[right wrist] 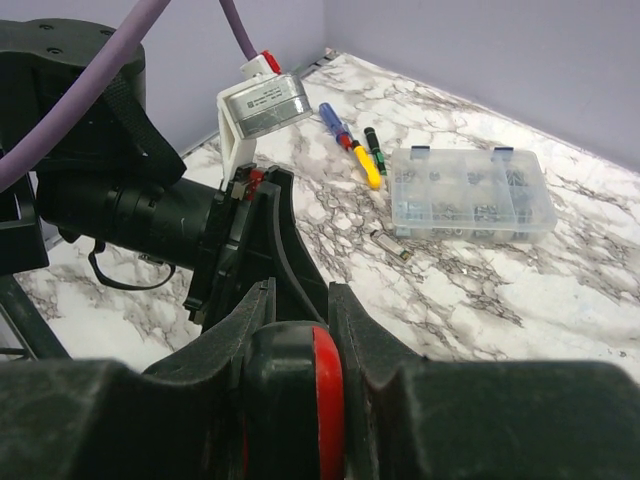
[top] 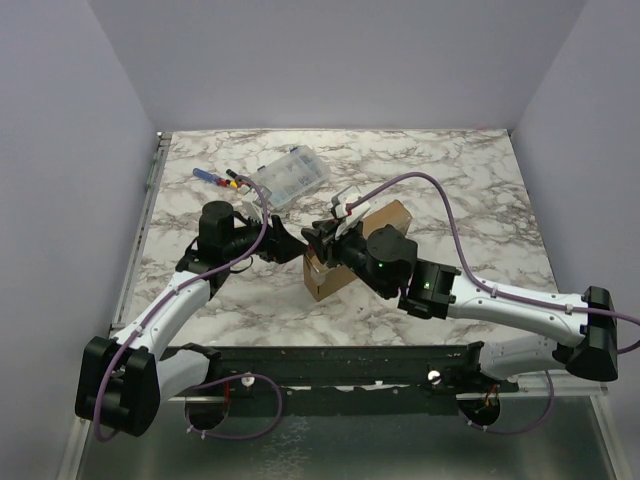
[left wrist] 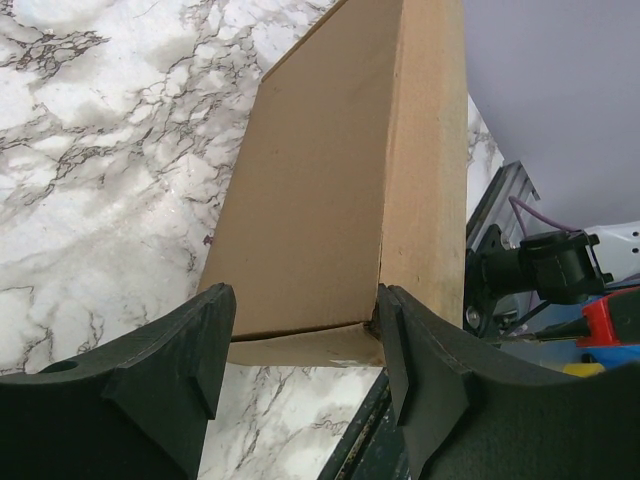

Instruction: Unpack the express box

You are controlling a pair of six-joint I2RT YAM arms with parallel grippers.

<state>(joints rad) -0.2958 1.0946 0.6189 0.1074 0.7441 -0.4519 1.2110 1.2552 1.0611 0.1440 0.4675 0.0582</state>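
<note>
2 grippers meet at the express box (left wrist: 340, 200) on the table (top: 450, 180). the left gripper (left wrist: 305, 345) spreads wide, its fingers flanking the box's near end. the right gripper (right wrist: 300, 320) is narrowed around a black-and-red part. beyond it lies a clear case (right wrist: 470, 195).

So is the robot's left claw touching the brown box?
Touching. In the left wrist view, the left gripper has its fingers spread around the express box end, with the right finger pressed against the box's corner.
</note>
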